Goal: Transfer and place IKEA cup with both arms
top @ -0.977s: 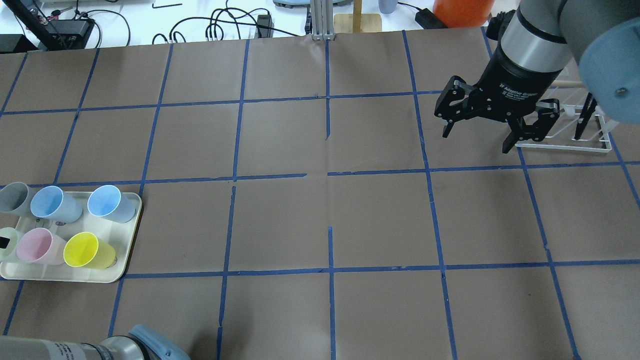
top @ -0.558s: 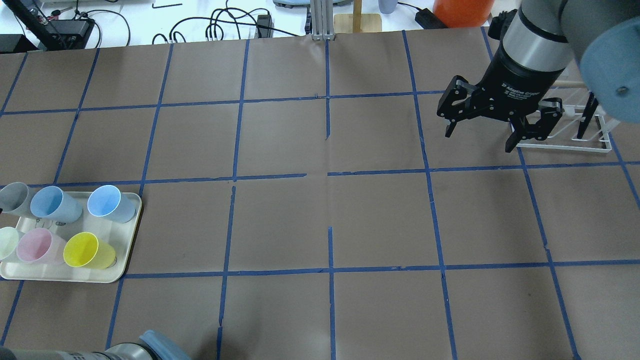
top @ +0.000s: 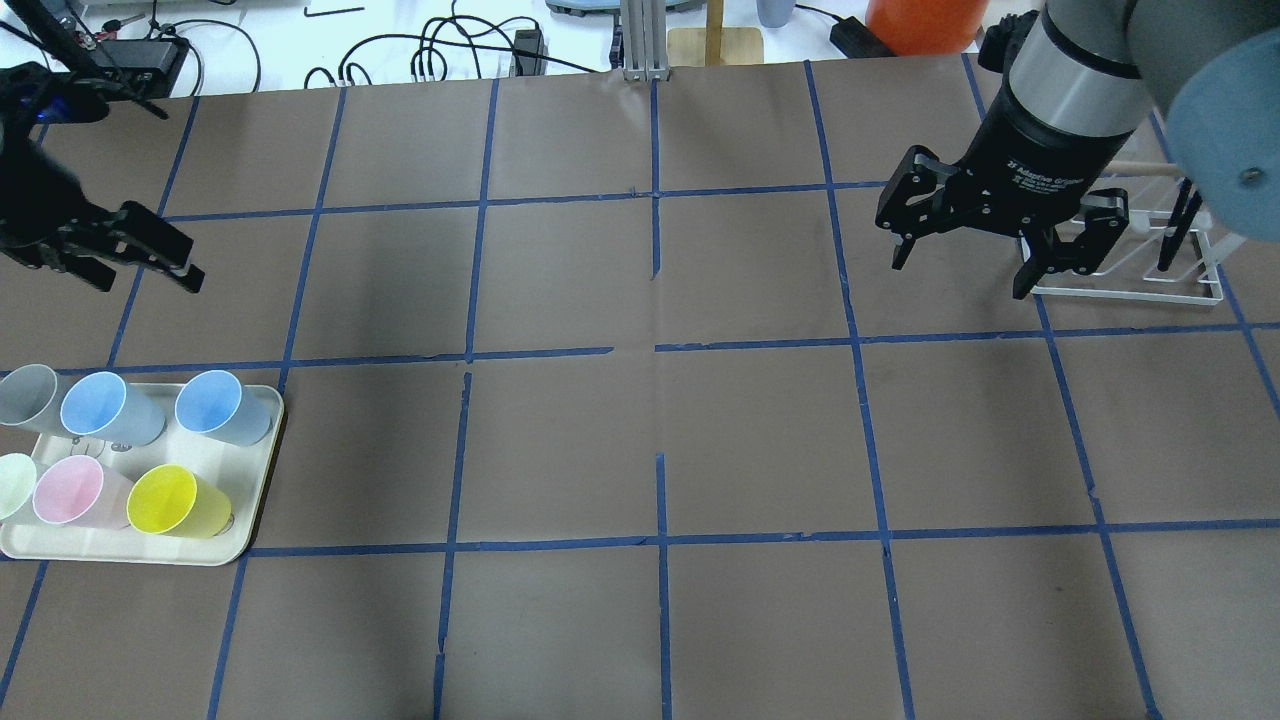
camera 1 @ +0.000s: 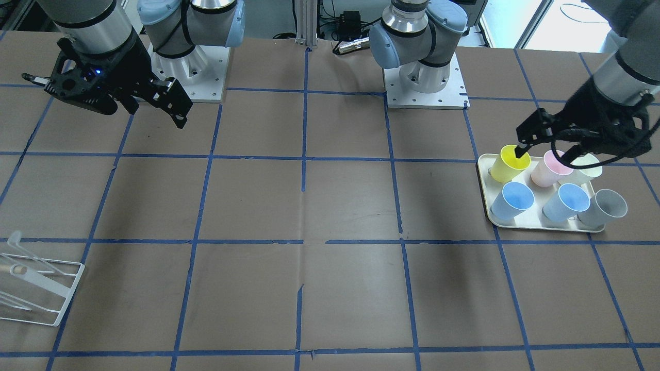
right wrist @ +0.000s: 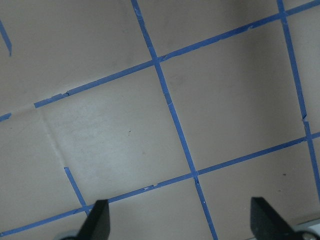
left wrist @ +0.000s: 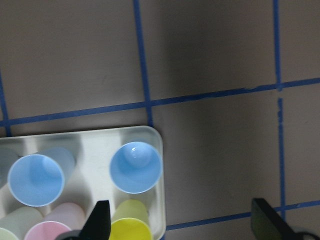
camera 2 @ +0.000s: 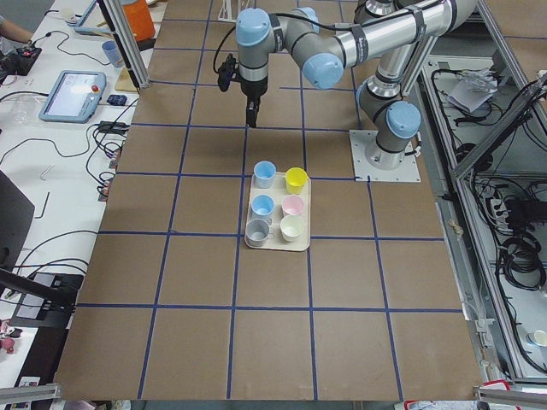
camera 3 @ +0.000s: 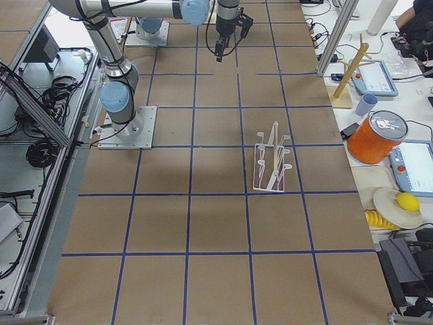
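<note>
The IKEA cup (top: 10, 483) is white and faintly pale green. It stands on a cream tray (top: 256, 470) at the table's left end, next to the pale pink cup (top: 70, 494). It also shows in the front view (camera 1: 589, 166) and at the bottom left of the left wrist view (left wrist: 19, 218). My left gripper (camera 1: 546, 153) hangs open and empty high above the tray's cups; it also shows in the overhead view (top: 145, 278). My right gripper (top: 958, 277) is open and empty above the far right of the table, beside the white wire rack (top: 1150, 280).
The tray also holds a grey cup (top: 25, 393), two blue cups (top: 105, 410) and a yellow cup (top: 172, 500). The wire rack (camera 1: 36, 288) stands near the table's right end. Blue tape lines grid the brown table. Cables and boxes lie beyond the far edge.
My left gripper has come into the overhead view at the upper left; before, only the arm showed at the bottom edge. My right gripper has stayed in place. The cups have not moved.
</note>
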Tool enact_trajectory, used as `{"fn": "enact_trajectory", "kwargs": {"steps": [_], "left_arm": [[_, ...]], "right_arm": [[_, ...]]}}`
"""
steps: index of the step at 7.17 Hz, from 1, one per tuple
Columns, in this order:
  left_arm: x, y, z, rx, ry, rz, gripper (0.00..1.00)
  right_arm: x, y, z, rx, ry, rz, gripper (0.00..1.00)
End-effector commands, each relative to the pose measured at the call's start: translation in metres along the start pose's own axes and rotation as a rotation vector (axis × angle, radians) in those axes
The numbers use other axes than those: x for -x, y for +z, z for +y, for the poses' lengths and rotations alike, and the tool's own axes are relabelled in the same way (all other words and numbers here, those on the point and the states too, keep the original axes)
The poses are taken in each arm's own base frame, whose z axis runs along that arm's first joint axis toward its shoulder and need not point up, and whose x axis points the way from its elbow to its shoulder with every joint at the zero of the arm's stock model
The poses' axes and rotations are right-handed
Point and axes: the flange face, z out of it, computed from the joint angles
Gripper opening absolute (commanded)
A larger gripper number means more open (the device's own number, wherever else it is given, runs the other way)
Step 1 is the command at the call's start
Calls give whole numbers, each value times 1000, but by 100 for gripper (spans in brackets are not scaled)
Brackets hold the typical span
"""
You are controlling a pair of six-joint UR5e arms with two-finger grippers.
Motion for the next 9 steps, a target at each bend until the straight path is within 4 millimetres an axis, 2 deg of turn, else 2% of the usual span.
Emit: {"fn": "enact_trajectory", "kwargs": {"steps": [1, 2, 3, 4, 6, 7, 9], "left_arm": [[-119, -10, 3, -3, -29, -8, 100], [-144, -18, 6, -8, 0, -19, 100], [-154, -33, 9, -28, -5, -31, 100], [-154, -52, 6, -8, -21, -49, 100], [-147, -59, -3, 18, -59, -67, 100], [-144, -52, -6, 26, -63, -57, 100], [-139, -71, 4, -3, -68, -74, 100]], "right_arm": [[1, -1, 1, -2, -2, -9, 100], [1, 0, 1, -3, -2, -8, 100], [1, 0, 1, -2, -2, -9, 100], [-1, 1, 0, -1, 1, 1, 100], [0, -3, -1, -9, 2, -13, 100], [0, -6, -1, -15, 1, -17, 100], [0, -8, -1, -17, 1, -17, 100]]}}
